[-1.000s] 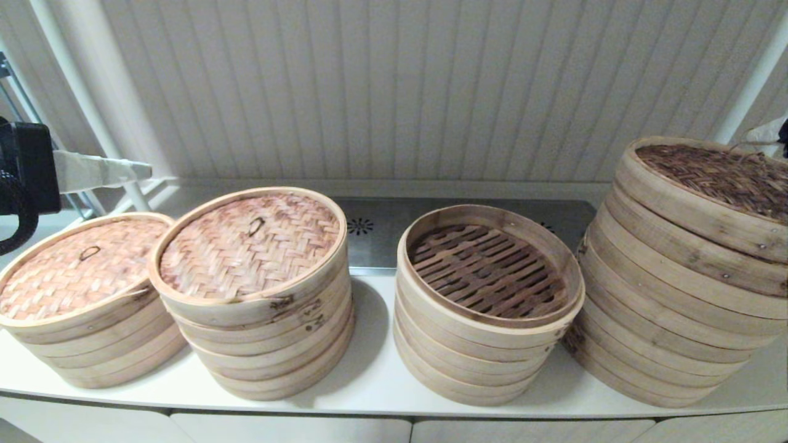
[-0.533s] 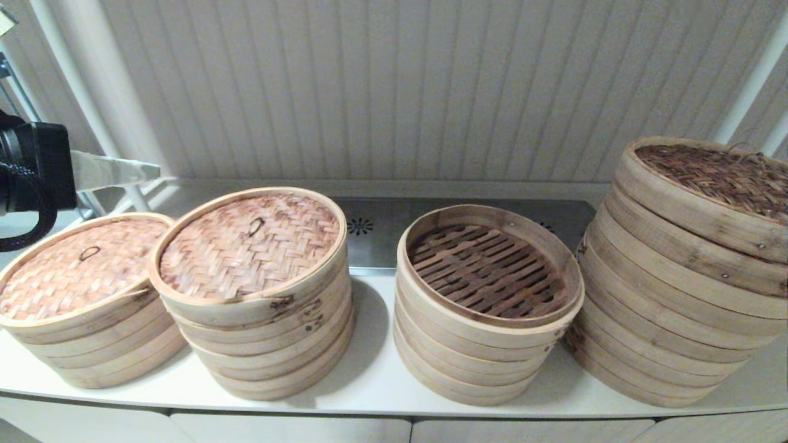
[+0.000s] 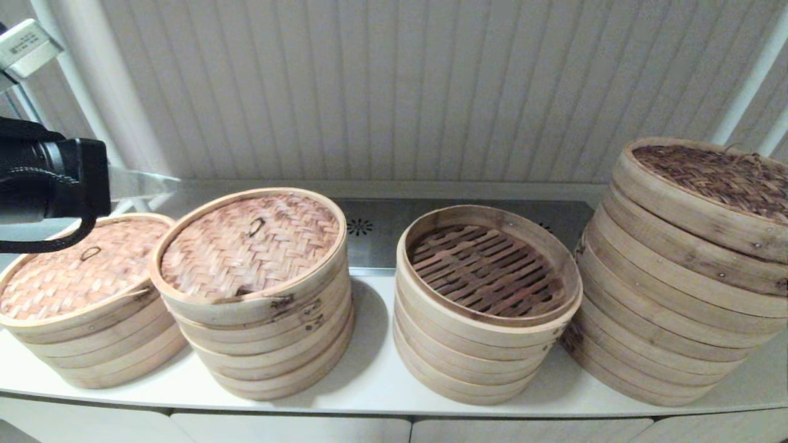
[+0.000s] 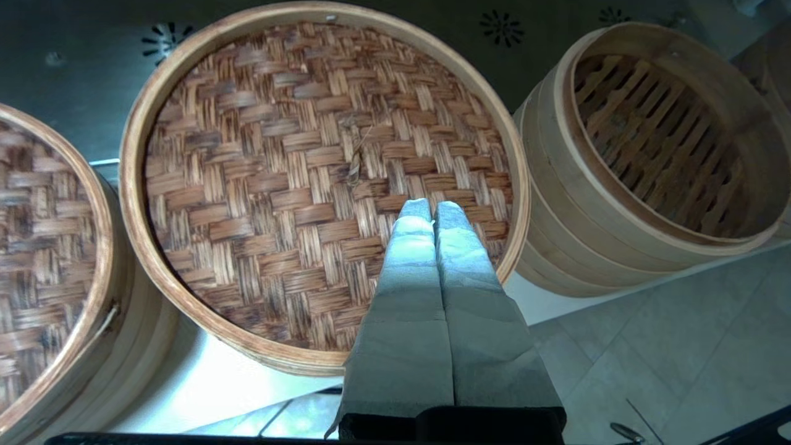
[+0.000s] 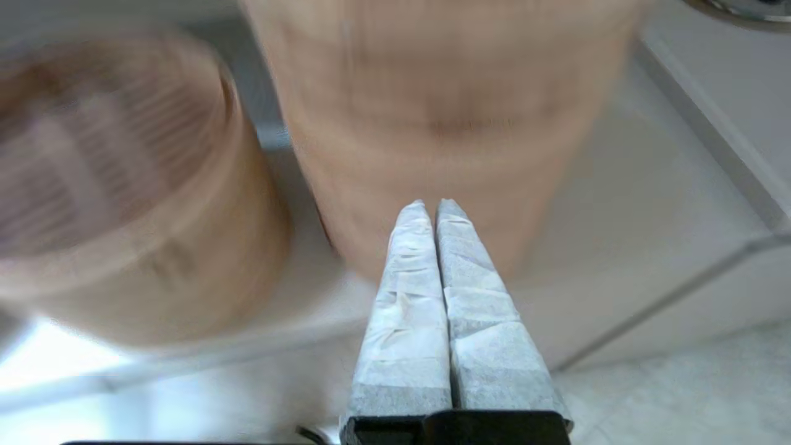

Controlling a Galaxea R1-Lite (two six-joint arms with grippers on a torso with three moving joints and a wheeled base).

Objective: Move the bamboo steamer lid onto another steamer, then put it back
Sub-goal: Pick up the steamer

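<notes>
Four bamboo steamer stacks stand in a row on the white counter (image 3: 375, 375). The second from the left carries a woven lid (image 3: 249, 246) with a small loop handle (image 3: 255, 226). The third stack (image 3: 486, 271) is open and shows its slatted floor. My left gripper (image 4: 432, 205) is shut and empty, hovering above the near side of that woven lid (image 4: 296, 154); in the head view its wrist (image 3: 55, 178) is at the far left. My right gripper (image 5: 431, 204) is shut and empty, low in front of the tall right stack (image 5: 445, 123), out of the head view.
The leftmost stack (image 3: 74, 271) has a woven lid of its own. The tall right stack (image 3: 683, 277) carries a darker lid (image 3: 720, 175). A metal panel with vents (image 3: 369, 227) lies behind the stacks, before a ribbed wall. Tiled floor (image 4: 680, 358) lies below the counter's front edge.
My left arm has moved slightly to the right, toward the second stack. The right arm's tip at the head view's right edge has gone from view. No steamer has moved.
</notes>
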